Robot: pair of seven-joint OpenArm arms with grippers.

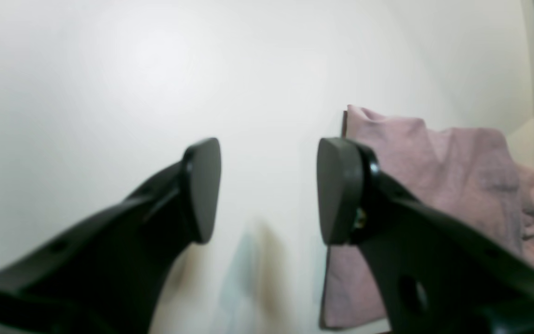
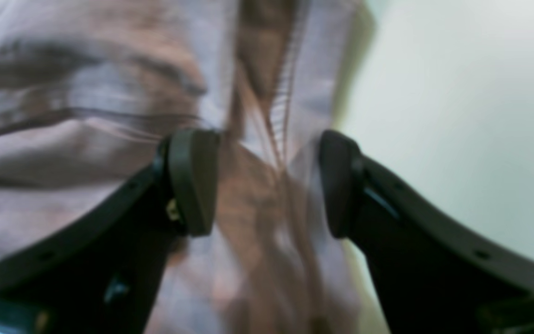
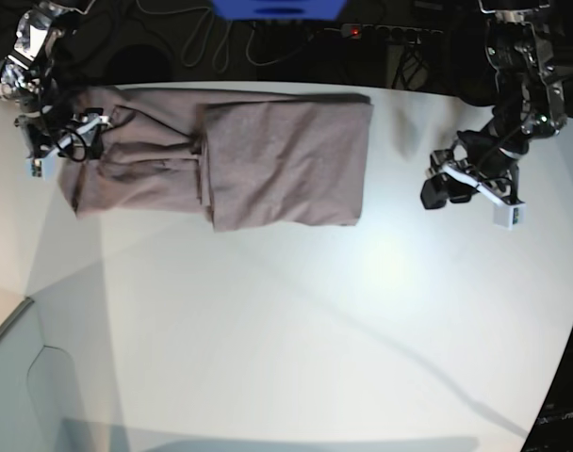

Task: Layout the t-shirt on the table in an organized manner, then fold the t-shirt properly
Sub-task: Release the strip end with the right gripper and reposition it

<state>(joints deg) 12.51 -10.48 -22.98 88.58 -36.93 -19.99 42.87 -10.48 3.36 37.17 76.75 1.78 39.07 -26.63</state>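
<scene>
Across the near part of the table lies only bare white surface. Farther back, the t-shirt rests partly folded near the far edge, one layer doubled over the middle, its wrinkled end reaching toward the right gripper. That gripper hangs over the rumpled cloth with jaws spread, the fabric blurred between them and nothing pinched. Well apart on the other side, the left gripper hovers over bare tabletop, jaws wide and empty, the shirt beside it.
</scene>
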